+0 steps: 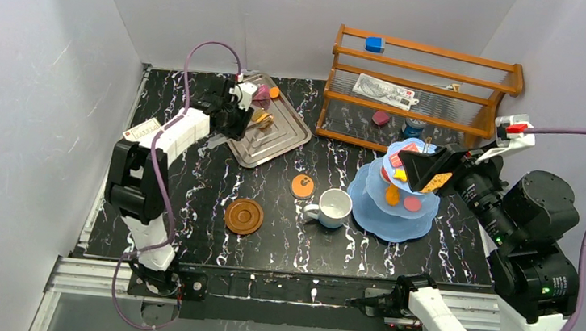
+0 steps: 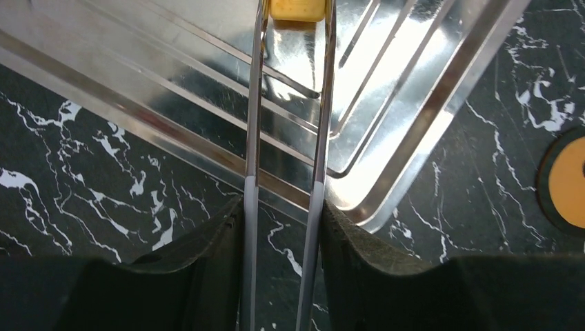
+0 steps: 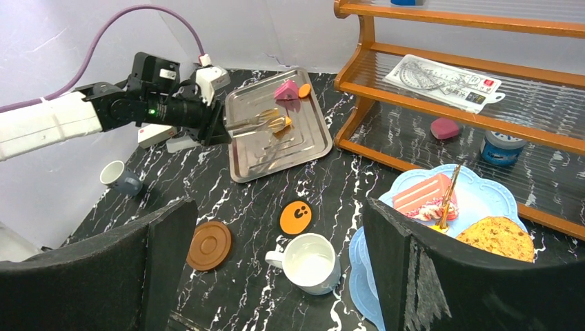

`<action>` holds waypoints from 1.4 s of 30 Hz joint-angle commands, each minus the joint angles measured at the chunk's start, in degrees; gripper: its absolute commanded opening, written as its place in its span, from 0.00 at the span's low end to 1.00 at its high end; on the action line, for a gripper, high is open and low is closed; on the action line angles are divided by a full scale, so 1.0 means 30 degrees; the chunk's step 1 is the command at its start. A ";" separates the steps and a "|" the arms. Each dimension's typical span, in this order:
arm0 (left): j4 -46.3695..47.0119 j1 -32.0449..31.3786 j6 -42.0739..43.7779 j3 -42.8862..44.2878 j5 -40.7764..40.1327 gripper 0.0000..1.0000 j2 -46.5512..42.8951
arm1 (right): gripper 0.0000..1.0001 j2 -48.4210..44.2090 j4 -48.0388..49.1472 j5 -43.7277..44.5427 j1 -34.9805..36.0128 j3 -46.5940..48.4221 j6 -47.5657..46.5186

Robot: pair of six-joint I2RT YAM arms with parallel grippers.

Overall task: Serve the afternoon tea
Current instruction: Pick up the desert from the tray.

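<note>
From above, the left tool (image 1: 236, 114) reaches over the tray (image 1: 284, 140) at the back left of the table (image 1: 189, 196), with the tongs (image 1: 260, 119) pointing onto it. The stand (image 1: 395, 212) is well apart at the right, and the right tool (image 1: 427, 172) hovers over its upper tiers. A white mug (image 1: 334, 208) and a saucer (image 1: 243, 216) lie between them.

In the left wrist view the tool is clenched on the tongs' two arms, squeezing them partly together. Their far tips pinch a yellow pastry (image 2: 298, 8) over the tray, at the frame's top edge. The step looks like carrying this pastry to the stand. The squeeze should hold even, since any slackening would drop the piece. The pastry should rise clear of the tray's raised rim before swinging right, with the tongs level.

In the right wrist view the right tool (image 3: 276, 227) is spread wide and grips nothing. A pink cake (image 3: 422, 194) and a cookie (image 3: 497, 238) sit on the stand's top tier below it. That arm probably needs to clear away so the tongs can reach a bare spot on a tier. A grey mug (image 3: 121, 177) stands at the far left.
</note>
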 commanded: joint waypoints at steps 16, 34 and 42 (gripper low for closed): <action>-0.1353 -0.1329 -0.1489 -0.1258 0.2224 0.25 -0.5207 | 0.99 -0.0313 0.1058 -0.0223 -0.0020 0.0185 0.0037; -0.1491 -0.7092 -0.2376 -0.1197 0.3556 0.24 -0.8069 | 0.99 0.0100 0.0921 -0.0335 -0.0015 0.0445 0.0179; -0.1561 -1.0034 -0.3444 -0.2401 0.2459 0.24 -0.9750 | 0.99 0.0259 0.0881 -0.0171 0.0001 0.0883 0.0292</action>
